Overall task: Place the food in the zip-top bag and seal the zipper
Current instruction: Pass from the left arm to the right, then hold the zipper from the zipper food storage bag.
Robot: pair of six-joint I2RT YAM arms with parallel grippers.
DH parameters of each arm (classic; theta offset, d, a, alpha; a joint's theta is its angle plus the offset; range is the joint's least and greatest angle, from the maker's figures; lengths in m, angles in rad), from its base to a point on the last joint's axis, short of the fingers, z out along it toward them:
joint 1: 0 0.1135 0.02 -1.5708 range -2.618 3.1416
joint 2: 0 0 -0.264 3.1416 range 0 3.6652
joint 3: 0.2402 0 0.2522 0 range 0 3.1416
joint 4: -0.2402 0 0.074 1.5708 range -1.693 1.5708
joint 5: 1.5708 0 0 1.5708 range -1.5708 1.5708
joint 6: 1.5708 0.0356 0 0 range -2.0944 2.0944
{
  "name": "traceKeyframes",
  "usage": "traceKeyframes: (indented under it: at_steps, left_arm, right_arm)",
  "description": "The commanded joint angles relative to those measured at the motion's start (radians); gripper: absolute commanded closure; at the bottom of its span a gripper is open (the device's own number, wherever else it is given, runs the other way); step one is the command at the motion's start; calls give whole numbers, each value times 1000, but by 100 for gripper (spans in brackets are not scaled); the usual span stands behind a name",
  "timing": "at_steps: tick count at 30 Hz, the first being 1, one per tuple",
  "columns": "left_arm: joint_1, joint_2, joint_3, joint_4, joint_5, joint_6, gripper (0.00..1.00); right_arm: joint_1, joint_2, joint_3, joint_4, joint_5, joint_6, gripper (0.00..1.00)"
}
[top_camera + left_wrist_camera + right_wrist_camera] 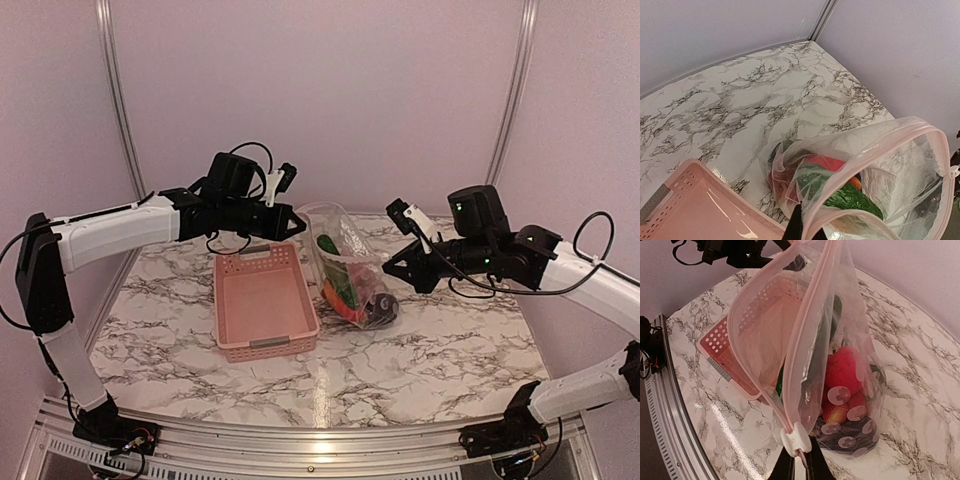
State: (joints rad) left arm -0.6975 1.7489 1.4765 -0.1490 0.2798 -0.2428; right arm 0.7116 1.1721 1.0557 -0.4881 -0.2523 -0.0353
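Where the left gripper [296, 224] reaches in from the left, its fingers are pinched shut on the top edge of the bag [350, 250] and hold that side of the mouth up off the table [420, 350]. Its wrist camera shows one dark finger at the bottom of the frame with the pale pink rim running straight into it.

Right gripper [800, 460]: fingers drawn close together on the opposite end of the mouth, nipping the zipper [807, 330] just under the small white slider [796, 439]. The slider sits at that end of the strip, right above the fingertips.

Between the two grippers the bag hangs stretched, mouth up. The zipper is not pressed together. Its two sides bow apart into a long loop, wide from the left wrist, narrower from the right.

Food is inside the bag, heaped in the lower part:
- a dark green cucumber [855, 201] near the top of the heap
- a fuzzy red fruit [842, 370] lower down
- a bit of orange at the cucumber's edge
- a dark piece [845, 440] at the very bottom, type unclear through the plastic

The bottom of the bag rests on the marble-patterned table, just beside the right wall of the pink basket [262, 300]. I cannot tell whether they touch.
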Motion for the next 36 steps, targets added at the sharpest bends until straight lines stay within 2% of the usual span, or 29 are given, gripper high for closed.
traceKeyframes:
  at_steps: [1,5,14,17,18,22,24,29,36]
  left_arm:
    - [10,18,23,3,11,-5,100]
    - [12,22,25,6,16,-8,100]
    - [22,22,35,-9,24,4,98]
    - [24,-18,50,-45,16,130,66]
    - [24,-46,46,-43,11,182,59]
    - [-1,-189,11,-21,23,383,42]
    - [-42,-232,19,-29,1,468,37]
    - [-160,-192,89,-69,18,581,35]
    - [-220,-92,141,3,96,570,39]
  right_arm:
    - [10,-19,37,-8,12,-14,93]
    - [10,-16,50,-8,13,-18,100]
    - [11,-12,141,-96,-13,-47,100]
    - [15,-1,186,-138,-15,-73,100]
    - [20,6,203,-154,-11,-84,100]
    - [46,59,300,-245,22,-134,100]
    - [61,97,371,-300,45,-160,100]
    - [78,159,496,-376,55,-176,100]
    - [92,171,508,-397,-9,-150,100]
